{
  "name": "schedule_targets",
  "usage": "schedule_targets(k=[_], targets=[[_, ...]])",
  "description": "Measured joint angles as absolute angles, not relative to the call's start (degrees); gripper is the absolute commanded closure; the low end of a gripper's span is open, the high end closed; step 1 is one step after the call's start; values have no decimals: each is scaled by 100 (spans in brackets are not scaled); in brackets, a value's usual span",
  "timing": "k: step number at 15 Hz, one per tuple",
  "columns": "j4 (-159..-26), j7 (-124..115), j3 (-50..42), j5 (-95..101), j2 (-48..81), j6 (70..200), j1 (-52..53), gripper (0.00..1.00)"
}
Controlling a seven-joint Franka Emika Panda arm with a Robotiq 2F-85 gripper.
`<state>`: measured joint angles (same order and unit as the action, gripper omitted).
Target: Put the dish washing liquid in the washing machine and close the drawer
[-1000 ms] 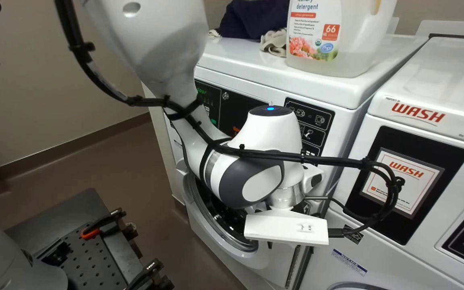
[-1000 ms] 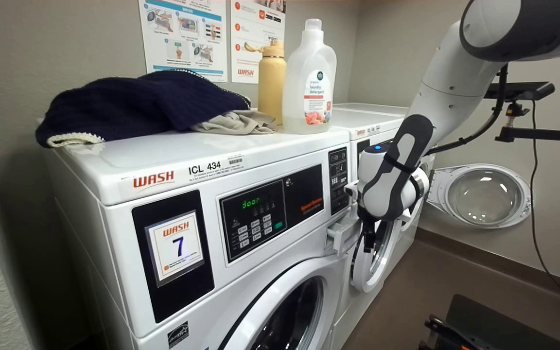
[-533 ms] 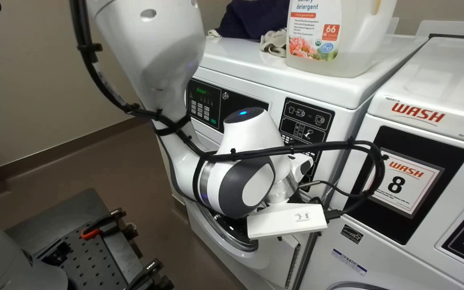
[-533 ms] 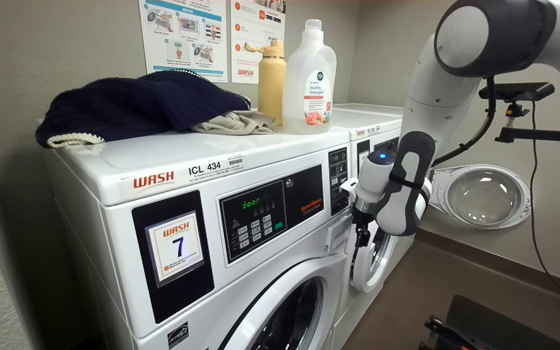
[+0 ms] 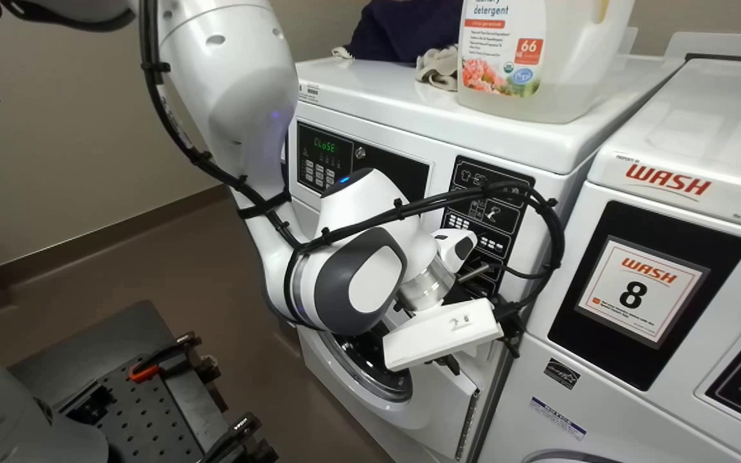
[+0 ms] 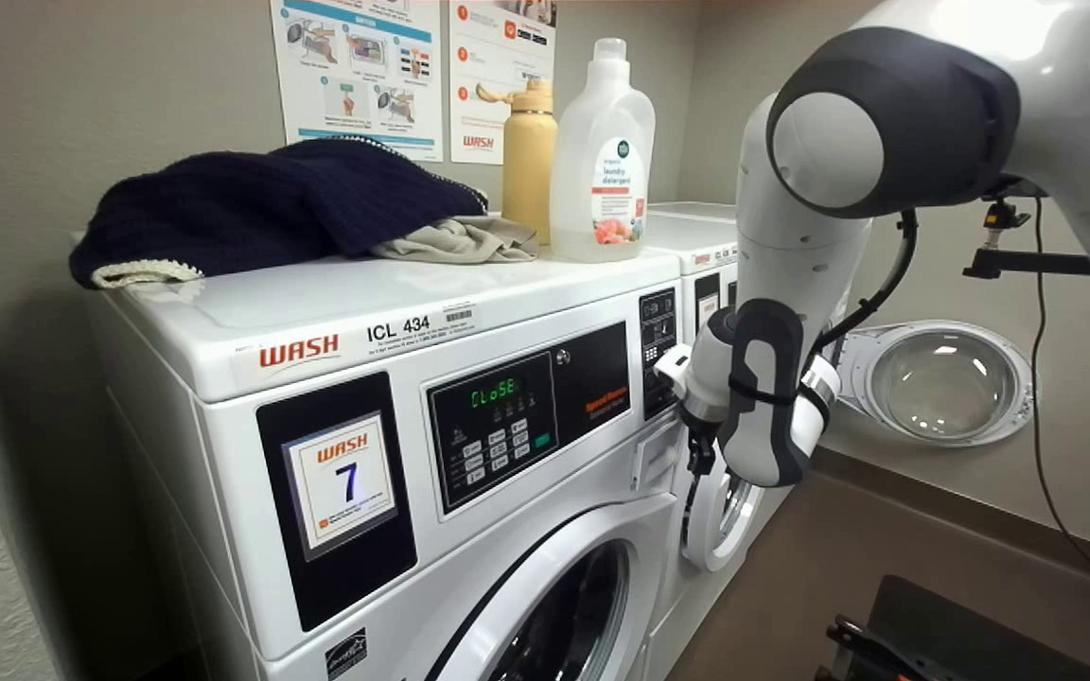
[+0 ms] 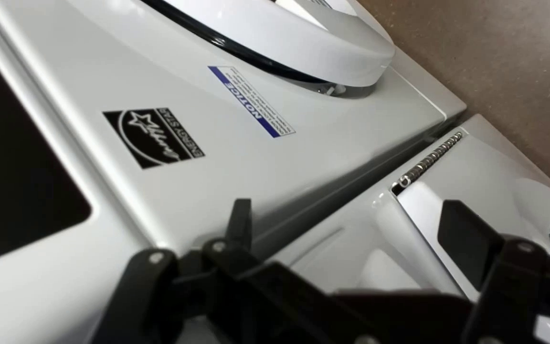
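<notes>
The arm (image 6: 796, 236) comes from the floor side in front of the washing machine (image 6: 446, 567), and it carries its elbow high. From this elbow the forearm goes down steeply; at the wrist the arm makes a strong bend, so that the end effector (image 7: 346, 205) points downward, somewhat tilted, before the right part of the washing machine, below the right control panel (image 6: 657, 322). In the wrist view its two fingers (image 7: 468, 243) stand wide apart, and it has hold of nothing. On the wrist sits a flat white box (image 5: 444, 334), which is also tilted, and a black cable (image 5: 435, 202) makes a large loop above it. The drawer (image 6: 659, 454) is in the upper right part of the washing machine's front, just beside the end effector in an exterior view; it looks almost level with this front, but I cannot tell whether it is fully closed, nor whether the end effector touches it. The jug of detergent (image 6: 592, 170) stands upright on top of the washing machine, near its right front corner. On the same top, a yellow bottle (image 6: 528, 175) stands farther back, and a beige cloth (image 6: 465, 238) and a dark blue cloth (image 6: 290, 208) lie more to the left. The machine marked 8 (image 5: 640, 418) is at the right side of the washing machine, whose display (image 6: 493, 392) reads "CLoSE" in both exterior views.
</notes>
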<state>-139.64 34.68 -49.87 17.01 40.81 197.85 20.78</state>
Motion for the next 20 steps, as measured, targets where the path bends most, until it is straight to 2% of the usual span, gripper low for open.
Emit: schedule_targets(k=[7,14,18,20], targets=[[-14271,3472,-4742,2079,3437,19186,1977,0],[-14612,3701,-4027,2298,1445,17441,1679,0],[-14661,3913,-4039,2184,189,16241,1834,0],[-14625,3932,-3490,2238,-475,15543,1300,0]])
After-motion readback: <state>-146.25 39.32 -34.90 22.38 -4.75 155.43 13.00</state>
